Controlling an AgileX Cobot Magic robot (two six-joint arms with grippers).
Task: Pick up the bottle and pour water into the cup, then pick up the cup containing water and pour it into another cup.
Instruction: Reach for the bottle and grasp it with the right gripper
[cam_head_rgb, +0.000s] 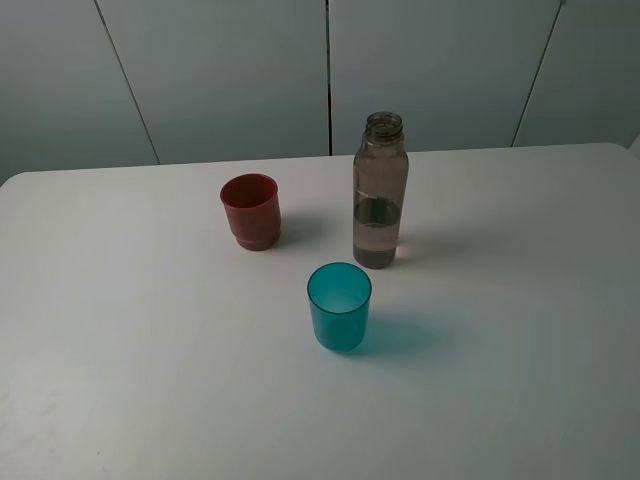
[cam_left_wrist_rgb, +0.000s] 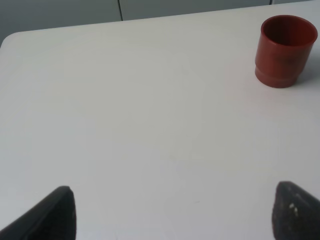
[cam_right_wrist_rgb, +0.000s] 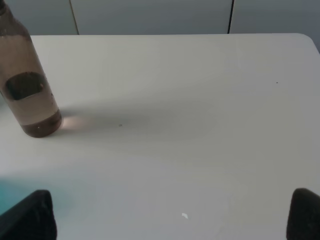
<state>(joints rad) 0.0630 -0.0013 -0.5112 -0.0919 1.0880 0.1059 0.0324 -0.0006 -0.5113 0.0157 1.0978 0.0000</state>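
Progress: I judge nothing is done yet; both pours remain.
Bottle (cam_head_rgb: 379, 190): upright on the white table (cam_head_rgb: 520, 330), water low inside, ungripped.
Teal cup (cam_head_rgb: 339, 305): just in front of the bottle, looks empty.
Red cup (cam_head_rgb: 250, 211): left of the bottle, apart.
Left gripper (cam_left_wrist_rgb: 175, 215): my jaws spread, empty.
Right gripper (cam_right_wrist_rgb: 167, 217): spread, empty, bottle ahead.

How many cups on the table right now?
2. An opaque red-brown plastic cup stands left of the tall smoky translucent plastic bottle; a translucent teal plastic tumbler stands nearer the camera, between them. Nothing seems hidden.
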